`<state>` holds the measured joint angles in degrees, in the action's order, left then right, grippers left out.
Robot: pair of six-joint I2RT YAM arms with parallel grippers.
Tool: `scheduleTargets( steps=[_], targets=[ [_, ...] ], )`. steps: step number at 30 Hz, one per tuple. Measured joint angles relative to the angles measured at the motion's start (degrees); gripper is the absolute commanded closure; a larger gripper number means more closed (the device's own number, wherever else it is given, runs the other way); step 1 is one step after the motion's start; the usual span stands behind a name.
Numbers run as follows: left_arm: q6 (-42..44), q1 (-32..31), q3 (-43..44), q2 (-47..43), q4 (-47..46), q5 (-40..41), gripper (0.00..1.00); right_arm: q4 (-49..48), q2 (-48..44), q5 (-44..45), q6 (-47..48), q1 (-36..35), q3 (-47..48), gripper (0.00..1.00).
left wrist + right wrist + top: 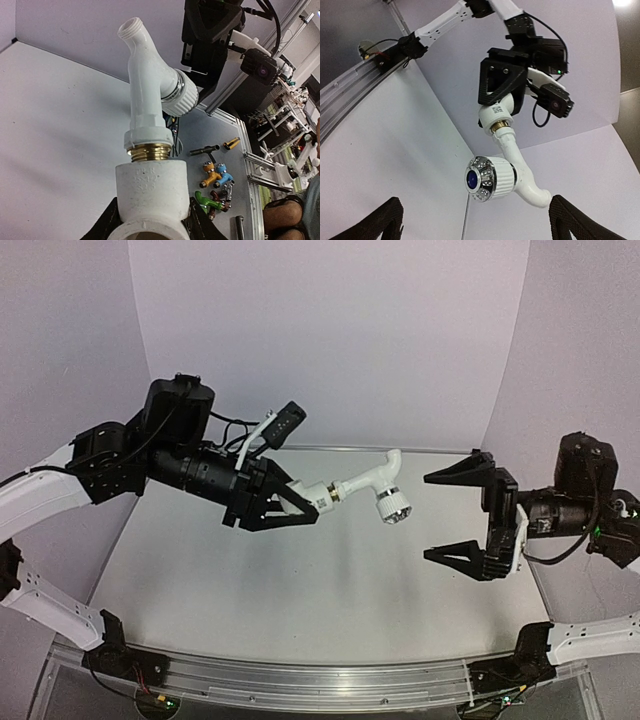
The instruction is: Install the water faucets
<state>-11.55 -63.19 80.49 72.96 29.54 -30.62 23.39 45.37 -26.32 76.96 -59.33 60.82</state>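
My left gripper is shut on the short white cylindrical fitting and holds it in the air above the table. The white tap sticks out of the fitting to the right, its brass thread partly showing at the joint. In the left wrist view the fitting sits between my fingers with the brass thread and tap above it. My right gripper is open wide, just right of the ribbed knob. In the right wrist view the knob and bent spout hang between my open fingers.
The grey table lies below both arms, with pale walls around it. An aluminium rail runs along the near edge. In the left wrist view several small coloured taps and metal parts lie on a surface beyond the table.
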Motion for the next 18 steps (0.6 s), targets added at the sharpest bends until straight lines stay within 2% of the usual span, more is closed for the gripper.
scheduleTargets(
  steps=[6, 12, 18],
  targets=[
    [-1.8, 0.6, 0.9, 3.8, 2.6, -6.8, 1.0, 0.2, 4.7, 0.3, 5.9, 0.0, 0.0, 0.09],
    [-2.3, 1.2, 0.9, 5.1, 3.4, -11.5, 1.0, -0.7, 6.0, -0.3, 7.8, 0.0, 0.0, 0.39],
    [-2.1, 1.4, 0.9, 5.5, 3.4, -13.6, 1.0, -2.5, 8.2, -1.5, 2.3, 0.0, 0.0, 0.58]
  ],
)
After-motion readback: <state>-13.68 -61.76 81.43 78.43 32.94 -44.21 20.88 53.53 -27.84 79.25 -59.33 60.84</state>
